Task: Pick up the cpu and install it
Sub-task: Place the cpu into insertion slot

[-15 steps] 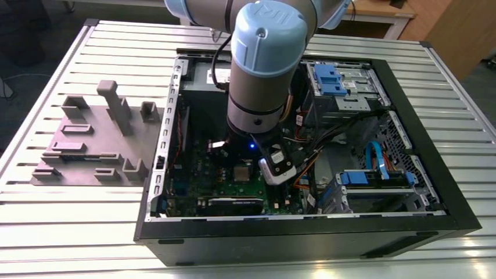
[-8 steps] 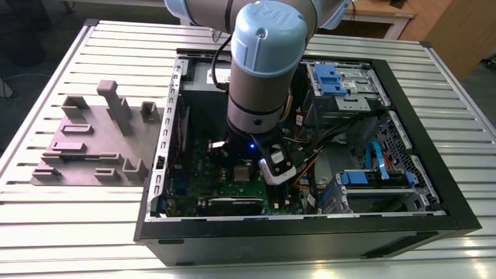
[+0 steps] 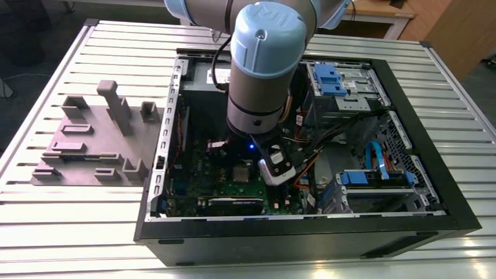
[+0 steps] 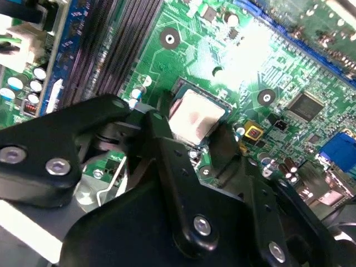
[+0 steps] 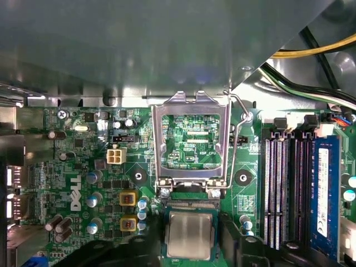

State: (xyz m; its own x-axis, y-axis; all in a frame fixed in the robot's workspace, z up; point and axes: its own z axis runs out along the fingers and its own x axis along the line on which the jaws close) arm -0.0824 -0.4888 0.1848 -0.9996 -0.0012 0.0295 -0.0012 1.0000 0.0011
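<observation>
The gripper [image 4: 192, 129] is clamped on 2 opposite edges of the cpu [image 4: 196, 114], held at the open socket below the raised frame [image 5: 192, 105] on the motherboard [image 5: 83, 161]; I judge it light, stiff and fragile underneath, so the rim is the place to hold.

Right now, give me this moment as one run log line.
arm: inside computer case | gripper: at cpu | cpu: flat, silvery top up | socket frame: hinged open, beside cpu
</observation>
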